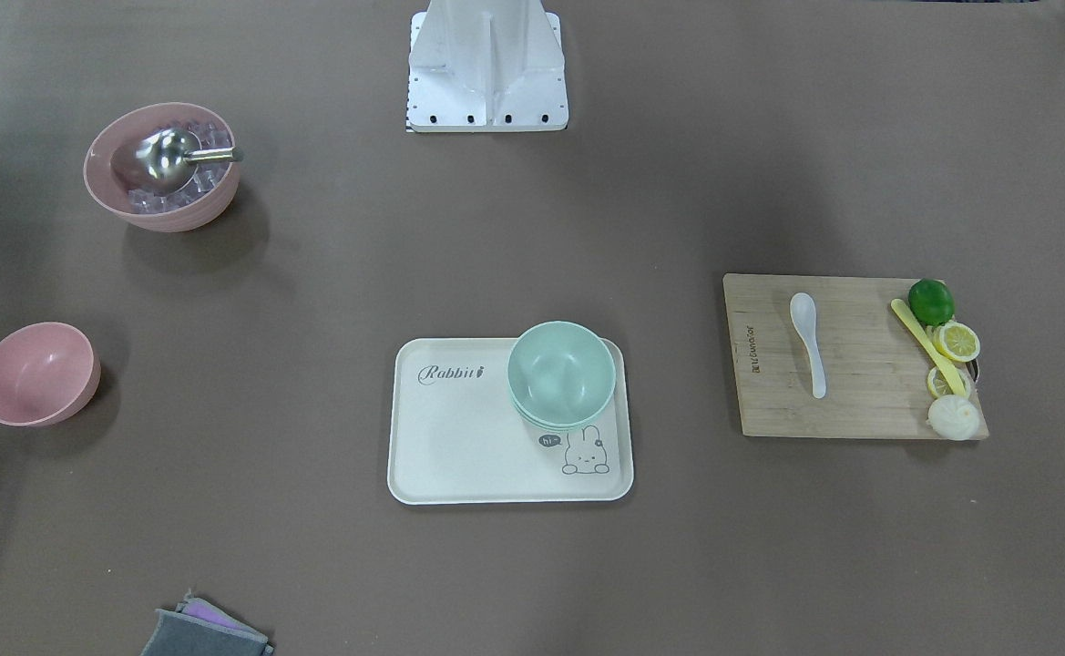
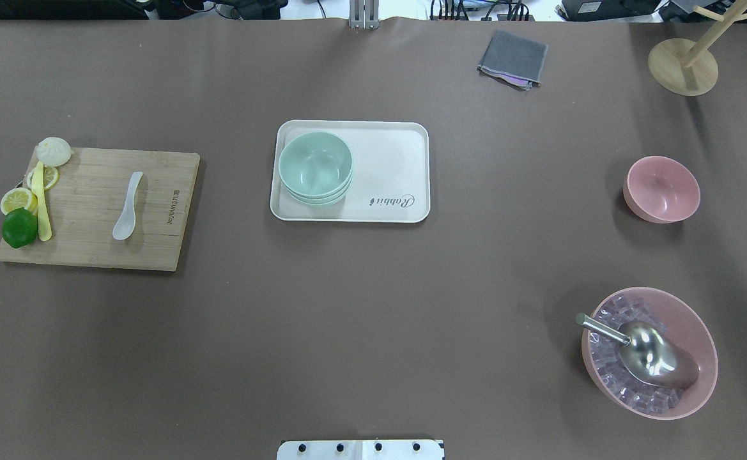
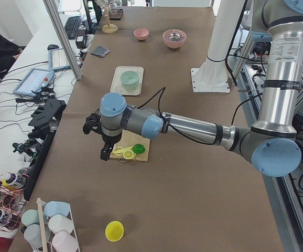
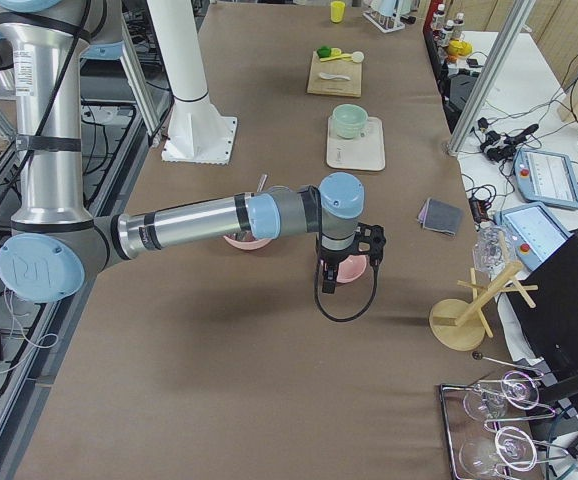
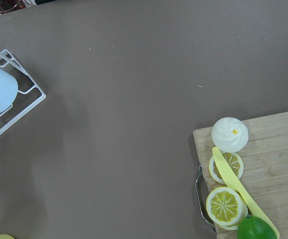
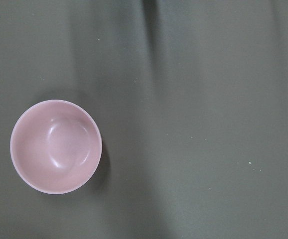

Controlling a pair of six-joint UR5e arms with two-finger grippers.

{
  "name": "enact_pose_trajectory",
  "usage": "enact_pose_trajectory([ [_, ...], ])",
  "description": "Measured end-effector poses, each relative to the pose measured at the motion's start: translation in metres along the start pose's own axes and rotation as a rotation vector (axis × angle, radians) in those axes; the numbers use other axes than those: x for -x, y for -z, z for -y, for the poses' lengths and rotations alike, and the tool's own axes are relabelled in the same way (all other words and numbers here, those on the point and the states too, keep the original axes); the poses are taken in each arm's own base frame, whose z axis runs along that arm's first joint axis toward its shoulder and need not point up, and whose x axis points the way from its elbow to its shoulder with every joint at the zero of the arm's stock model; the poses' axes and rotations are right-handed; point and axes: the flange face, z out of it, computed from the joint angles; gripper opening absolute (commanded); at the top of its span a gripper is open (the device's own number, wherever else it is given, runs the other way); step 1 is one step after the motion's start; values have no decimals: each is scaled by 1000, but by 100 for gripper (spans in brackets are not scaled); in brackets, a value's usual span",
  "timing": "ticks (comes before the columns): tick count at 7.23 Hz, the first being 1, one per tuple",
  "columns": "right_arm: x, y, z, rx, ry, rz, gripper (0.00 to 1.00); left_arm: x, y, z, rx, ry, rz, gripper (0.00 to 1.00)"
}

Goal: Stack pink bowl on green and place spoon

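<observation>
The pink bowl is not stacked yet, we judge. The pink bowl (image 2: 661,189) sits empty and upright on the table on the robot's right side, well apart from the green bowl (image 2: 315,165). That one looks like the top of a small green stack in one corner of the tray (image 2: 405,137). The spoon (image 2: 128,207) lies flat on the cutting board (image 2: 156,249) on the left side. We read the step in hand as the approach for the pink bowl pick. The right gripper (image 4: 326,283) hangs above the table near that bowl, whose wrist view has the bowl off-centre. The next move calls for lining up over the rim, coming down and pinching the wall, and not going for the big pink bowl of ice (image 2: 649,352) nearby. The left gripper (image 3: 105,153) hovers by the board's outer end. Both show only in the side views, and the fingers are parted wide. With bowl and spoon lying free, we judge neither holds a task thing.
</observation>
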Motion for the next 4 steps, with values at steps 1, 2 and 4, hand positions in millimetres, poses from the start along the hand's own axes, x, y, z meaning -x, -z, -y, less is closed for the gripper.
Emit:
enact_pose_trajectory([
  [1, 9, -4, 2, -19, 47, 9, 100, -6, -7, 1, 12, -10, -5, 98],
  [2, 19, -15, 7, -37, 93, 13, 100, -10, -13, 2, 23, -17, -9, 98],
  [4, 18, -56, 30, -66, 159, 20, 99, -16, -19, 3, 22, 10, -14, 98],
])
